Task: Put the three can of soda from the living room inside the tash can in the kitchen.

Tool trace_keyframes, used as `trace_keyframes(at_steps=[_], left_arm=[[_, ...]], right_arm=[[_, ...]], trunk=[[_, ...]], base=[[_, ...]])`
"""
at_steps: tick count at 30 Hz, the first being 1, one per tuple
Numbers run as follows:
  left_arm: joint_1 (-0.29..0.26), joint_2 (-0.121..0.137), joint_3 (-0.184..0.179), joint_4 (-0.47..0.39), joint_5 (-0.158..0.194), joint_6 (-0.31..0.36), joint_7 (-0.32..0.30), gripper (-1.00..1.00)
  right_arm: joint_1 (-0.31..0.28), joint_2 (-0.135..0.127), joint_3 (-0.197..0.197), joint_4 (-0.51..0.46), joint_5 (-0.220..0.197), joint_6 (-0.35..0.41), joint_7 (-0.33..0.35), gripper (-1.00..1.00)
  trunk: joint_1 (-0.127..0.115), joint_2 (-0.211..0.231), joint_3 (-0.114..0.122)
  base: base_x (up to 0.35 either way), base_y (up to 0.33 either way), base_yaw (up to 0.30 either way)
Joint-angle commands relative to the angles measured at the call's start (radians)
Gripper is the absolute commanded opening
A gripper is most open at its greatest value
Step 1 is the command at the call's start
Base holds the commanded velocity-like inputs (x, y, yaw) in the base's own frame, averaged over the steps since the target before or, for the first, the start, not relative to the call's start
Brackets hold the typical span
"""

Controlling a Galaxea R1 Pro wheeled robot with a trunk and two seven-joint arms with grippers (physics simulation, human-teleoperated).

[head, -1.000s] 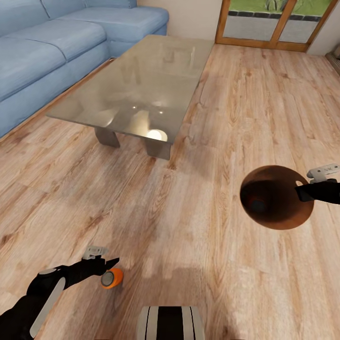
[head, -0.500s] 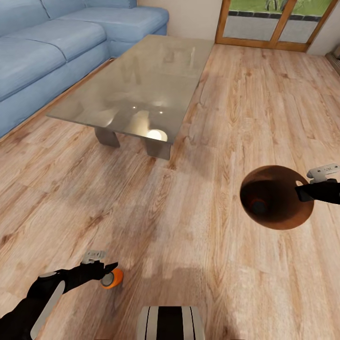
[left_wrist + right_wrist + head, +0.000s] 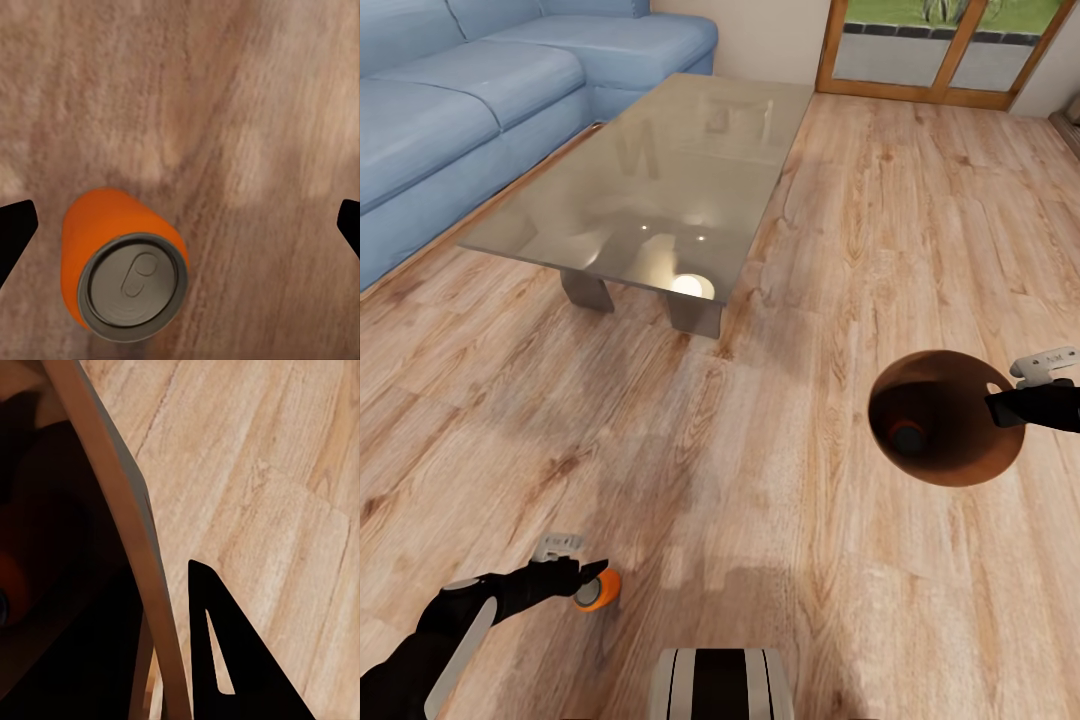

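A light-blue corner sofa (image 3: 470,90) is seen beside a low glass-topped coffee table (image 3: 660,180). Warm wood floor (image 3: 760,520) is laid up to wood-framed glass doors (image 3: 940,50).

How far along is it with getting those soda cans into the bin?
Partly done: the trash can, held at its rim by the right end effector, already has at least one can at its bottom. In hand: the open left end effector sits around an orange can standing on the wood floor, not yet gripped. Left: grasp it and drop it in.
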Motion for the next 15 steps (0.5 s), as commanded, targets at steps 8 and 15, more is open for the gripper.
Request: trace_keyframes(at_steps=[8, 15], left_arm=[[0.000, 0.000, 0.000, 0.005, 0.000, 0.000, -0.001, 1.00], [0.000, 0.000, 0.000, 0.005, 0.000, 0.000, -0.001, 1.00]], right_arm=[[-0.001, 0.000, 0.000, 0.000, -0.006, 0.000, 0.006, -1.00], [-0.001, 0.000, 0.000, 0.000, -0.006, 0.000, 0.005, -1.00]], trunk=[[0.004, -0.007, -0.014], [0.004, -0.007, -0.021]], base=[[0.000, 0.000, 0.000], [0.000, 0.000, 0.000]])
